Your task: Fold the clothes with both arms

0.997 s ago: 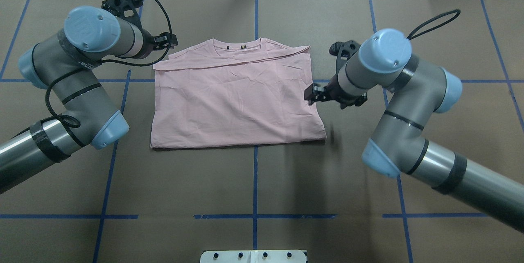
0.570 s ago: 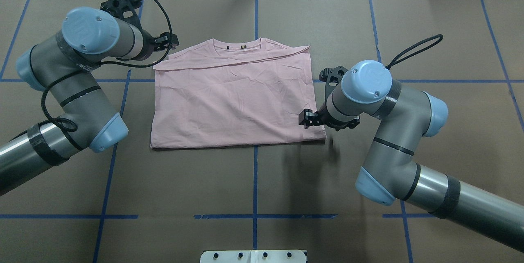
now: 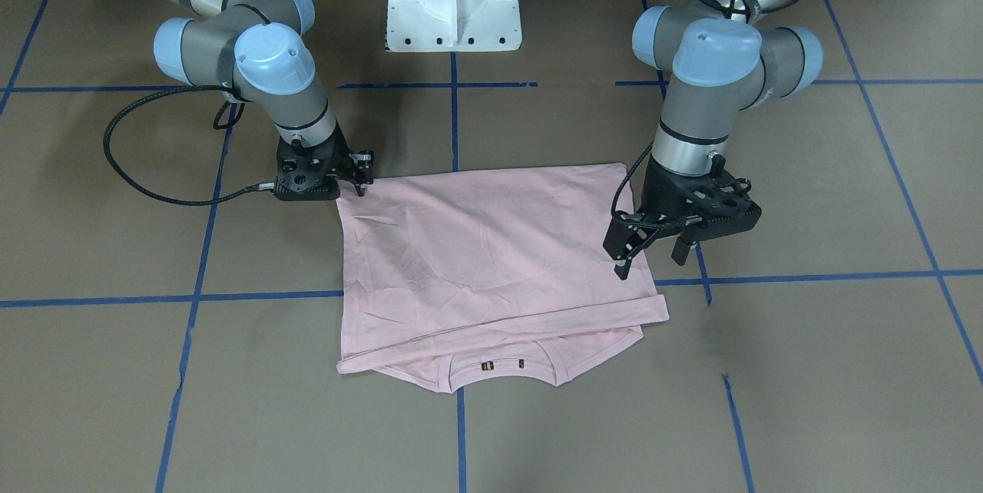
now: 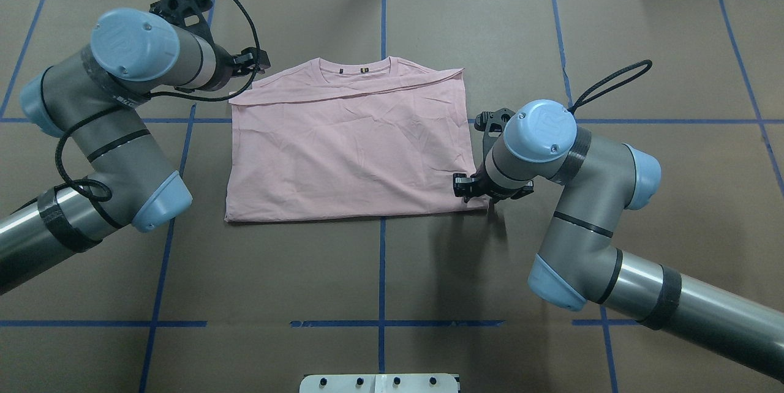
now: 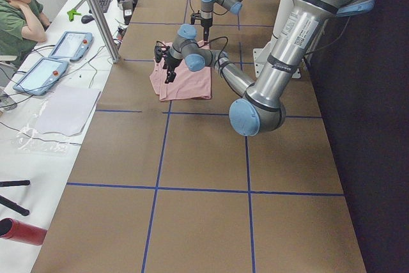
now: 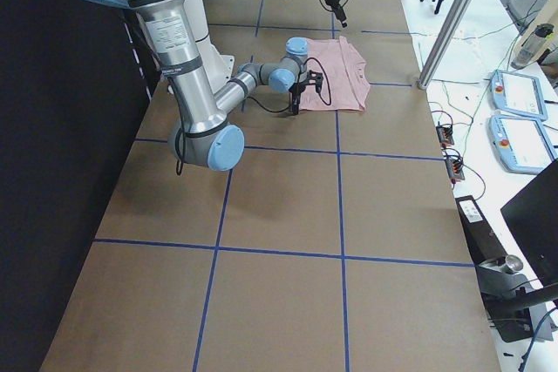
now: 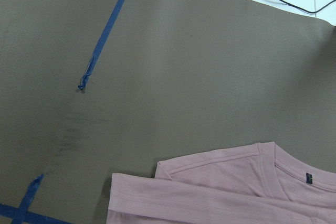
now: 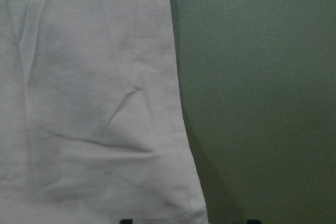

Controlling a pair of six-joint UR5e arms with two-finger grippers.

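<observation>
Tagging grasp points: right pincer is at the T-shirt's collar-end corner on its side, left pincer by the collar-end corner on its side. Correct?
Not quite. The right pincer is at the folded-edge corner of the pink T-shirt, the end nearest the robot, not the collar end. The overhead exterior view shows it. The left pincer is by the collar-end corner on its side, as you said.

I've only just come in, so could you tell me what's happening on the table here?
The robot is folding a pink T-shirt, which lies flat on the table with its sides already folded in. The right gripper is down at the folded-edge corner on its side, open, with nothing gripped yet. The left gripper hovers open by the shirt's shoulder at the collar end.
</observation>
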